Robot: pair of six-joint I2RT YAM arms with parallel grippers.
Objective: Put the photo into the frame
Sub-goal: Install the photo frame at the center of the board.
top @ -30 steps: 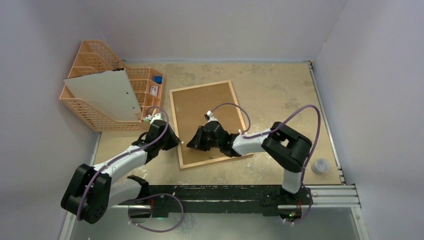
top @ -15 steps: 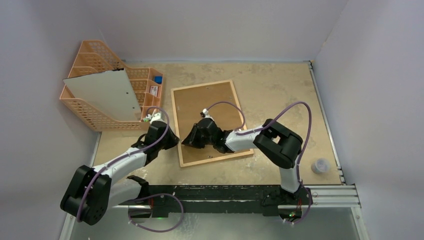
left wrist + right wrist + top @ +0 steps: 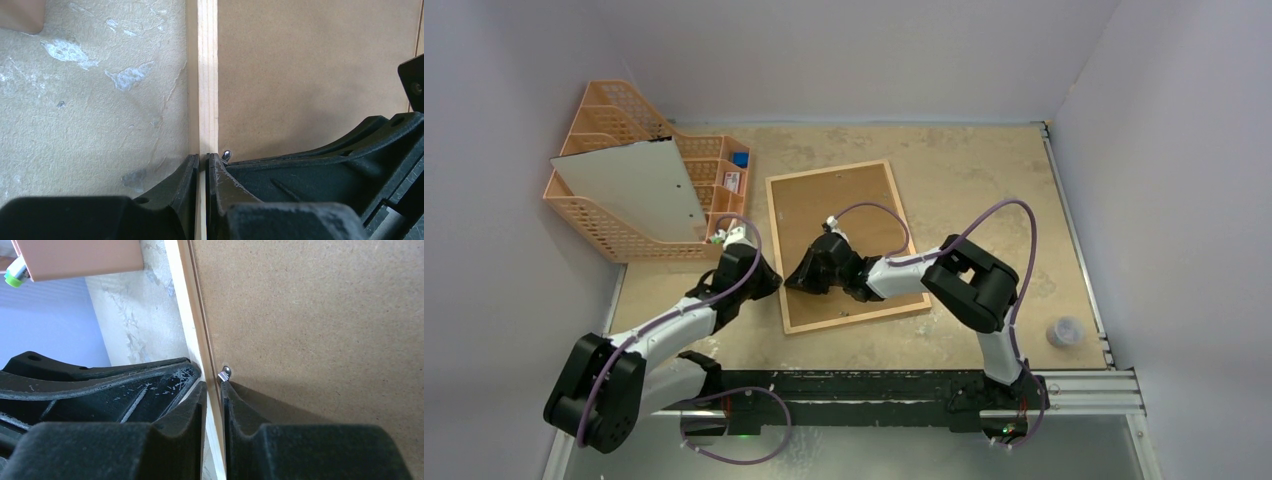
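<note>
The frame [image 3: 829,171] lies face down on the table, its brown hardboard panel [image 3: 854,205] on top. The photo is hidden. Both grippers meet at the frame's left edge. My left gripper [image 3: 773,284] comes from the left and is shut on the thin light-wood edging [image 3: 207,75], one finger on each side. My right gripper [image 3: 793,282] reaches across the panel and pinches the same edging [image 3: 182,300] from the other way. A small metal tab [image 3: 226,154] sits on the panel right beside both grippers' inner fingers. In the wrist views the left gripper [image 3: 204,157] and right gripper [image 3: 212,385] almost touch.
An orange mesh organizer [image 3: 624,130] stands at the back left with a pale grey sheet [image 3: 639,190] leaning in it. A small clear cup [image 3: 1064,331] sits near the right rail. Walls close in the table on the left, back and right.
My right gripper slid left over the hardboard panel to the frame's left edge. The left gripper's jaws closed in on the wood edging; that arm barely moved.
</note>
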